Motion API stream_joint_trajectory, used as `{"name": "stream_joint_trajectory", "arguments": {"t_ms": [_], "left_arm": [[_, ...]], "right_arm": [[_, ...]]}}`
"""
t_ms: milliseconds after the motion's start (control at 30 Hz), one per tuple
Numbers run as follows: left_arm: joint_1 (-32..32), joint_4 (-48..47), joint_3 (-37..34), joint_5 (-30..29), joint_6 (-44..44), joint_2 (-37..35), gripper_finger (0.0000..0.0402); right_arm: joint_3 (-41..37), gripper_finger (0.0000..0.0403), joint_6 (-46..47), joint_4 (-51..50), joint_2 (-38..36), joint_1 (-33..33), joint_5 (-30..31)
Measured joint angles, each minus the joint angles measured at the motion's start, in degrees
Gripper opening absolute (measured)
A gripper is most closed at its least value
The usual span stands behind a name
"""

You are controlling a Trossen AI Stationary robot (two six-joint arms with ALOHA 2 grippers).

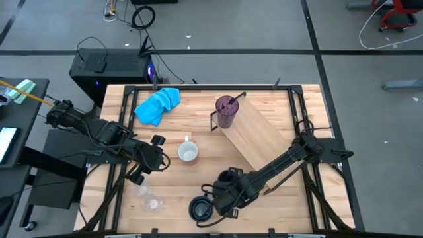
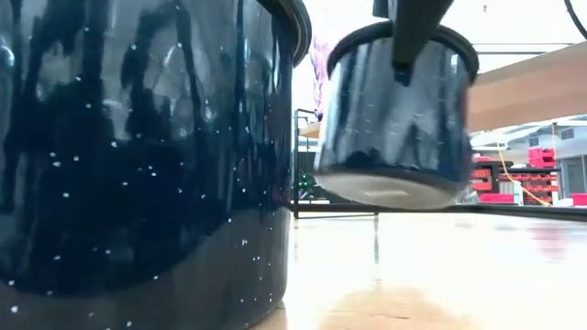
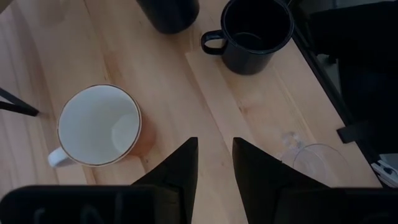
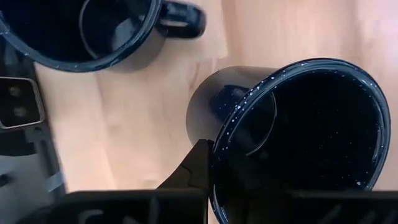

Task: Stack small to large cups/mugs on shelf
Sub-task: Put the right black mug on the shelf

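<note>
Low view shows the right gripper [image 4: 208, 186] pinching one navy mug's [image 2: 396, 110] rim, lifted off the bench [image 2: 431, 275], beside the second mug [image 1: 200, 209]. Left gripper [image 3: 214, 165], slightly open, hovers near the empty white mug [image 3: 99, 126].

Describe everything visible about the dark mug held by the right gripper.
The dark navy mug looks like speckled enamel, glossy, with white flecks and an empty dark interior. The right gripper is shut on its rim, one finger inside, one outside. In the low view it hangs clear of the tabletop, roughly upright, beside the second navy mug.
</note>
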Motion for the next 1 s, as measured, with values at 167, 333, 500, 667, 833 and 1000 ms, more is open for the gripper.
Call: {"name": "stream_joint_trajectory", "arguments": {"t_ms": [167, 333, 500, 667, 833, 1000], "left_arm": [[0.0, 0.0, 0.0, 0.0, 0.0, 0.0, 0.0107], [0.0, 0.0, 0.0, 0.0, 0.0, 0.0, 0.0107], [0.1, 0.0, 0.0, 0.0, 0.0, 0.0, 0.0107], [0.1, -0.3, 0.0, 0.0, 0.0, 0.0, 0.0107], [0.1, -1.0, 0.0, 0.0, 0.1, 0.0, 0.0107], [0.1, -3.2, 0.0, 0.0, 0.1, 0.0, 0.0107]], "right_arm": [[0.0, 0.0021, -1.5, 0.9, -2.2, 0.0, 3.3], [0.1, 0.0022, -1.6, 1.1, -5.9, 0.0, 7.2], [0.1, 0.0022, -2.8, 2.3, -9.4, 0.0, 10.3], [0.1, 0.0022, -5.5, 3.7, -13.2, 0.0, 14.0], [0.1, 0.0022, -9.3, 3.1, -16.4, 0.0, 16.5], [0.1, 0.0022, -11.8, -3.6, -18.4, -0.1, 16.7]]}}
